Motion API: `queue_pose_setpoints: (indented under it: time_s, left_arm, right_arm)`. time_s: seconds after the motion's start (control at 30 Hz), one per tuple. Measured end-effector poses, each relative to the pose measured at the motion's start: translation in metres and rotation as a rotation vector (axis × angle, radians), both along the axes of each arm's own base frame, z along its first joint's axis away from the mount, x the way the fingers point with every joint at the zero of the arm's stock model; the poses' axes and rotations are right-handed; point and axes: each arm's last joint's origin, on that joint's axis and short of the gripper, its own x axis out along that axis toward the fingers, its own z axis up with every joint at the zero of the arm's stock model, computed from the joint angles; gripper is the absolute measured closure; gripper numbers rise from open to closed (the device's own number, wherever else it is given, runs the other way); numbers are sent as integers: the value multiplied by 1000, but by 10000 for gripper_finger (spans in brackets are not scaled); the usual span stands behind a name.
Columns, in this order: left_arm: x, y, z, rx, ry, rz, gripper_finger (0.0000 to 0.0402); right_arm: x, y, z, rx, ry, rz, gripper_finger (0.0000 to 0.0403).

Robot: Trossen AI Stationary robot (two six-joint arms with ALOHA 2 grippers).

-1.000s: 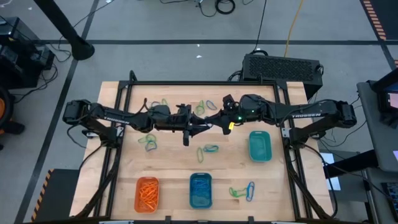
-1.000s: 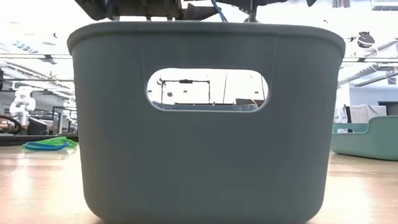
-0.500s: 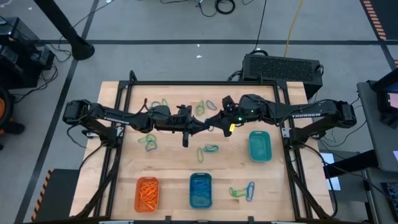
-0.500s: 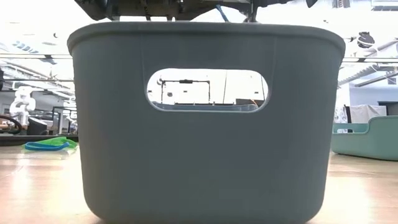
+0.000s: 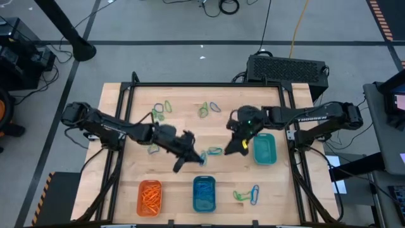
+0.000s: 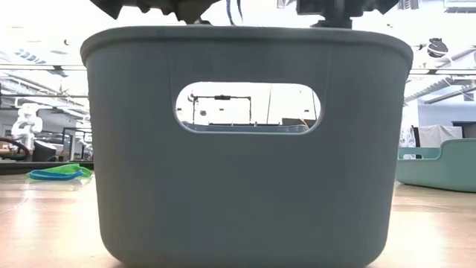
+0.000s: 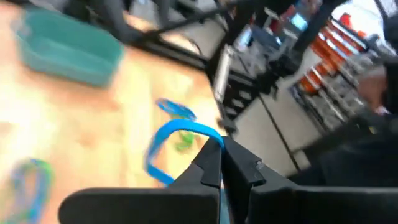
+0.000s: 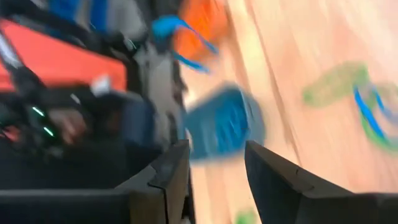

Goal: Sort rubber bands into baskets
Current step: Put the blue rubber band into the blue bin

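Above the blue basket, left pincer newly clamping blue band.

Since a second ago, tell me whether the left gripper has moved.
Yes. In the high view the left gripper has swung from mid-table toward the blue basket, its fingers shut on a blue rubber band.

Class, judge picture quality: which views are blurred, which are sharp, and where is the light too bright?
Right wrist view: heavily smeared, the blue basket a streak. Left wrist view: softer blur, though the blue rubber band reads. High view: sharp and evenly lit. Low view: the basket wall is crisp, the room behind washed out.
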Motion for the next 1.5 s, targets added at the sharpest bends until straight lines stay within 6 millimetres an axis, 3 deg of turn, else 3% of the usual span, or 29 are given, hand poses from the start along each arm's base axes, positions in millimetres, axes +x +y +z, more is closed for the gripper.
queue_pose_setpoints:
  time_s: [0.27,0.4,0.6,0.8,1.1,1.5]
  left_arm:
    - [-5,-51,-21,-39,123,19,400]
    - [-2,-76,-35,-67,173,45,400]
    - [21,-105,-57,-46,231,47,400]
    - [39,-114,-73,3,321,58,401]
    - [39,-115,-83,111,407,-43,387]
    - [35,-117,-85,264,337,-275,299]
  right_arm:
    - [-21,29,-21,-213,218,100,259]
    - [-25,42,-23,-293,206,162,259]
    - [-28,56,-23,-372,140,288,259]
    - [-33,70,-24,-462,110,368,259]
    - [-47,87,-29,-520,174,441,259]
    - [-66,111,-59,-505,252,445,259]
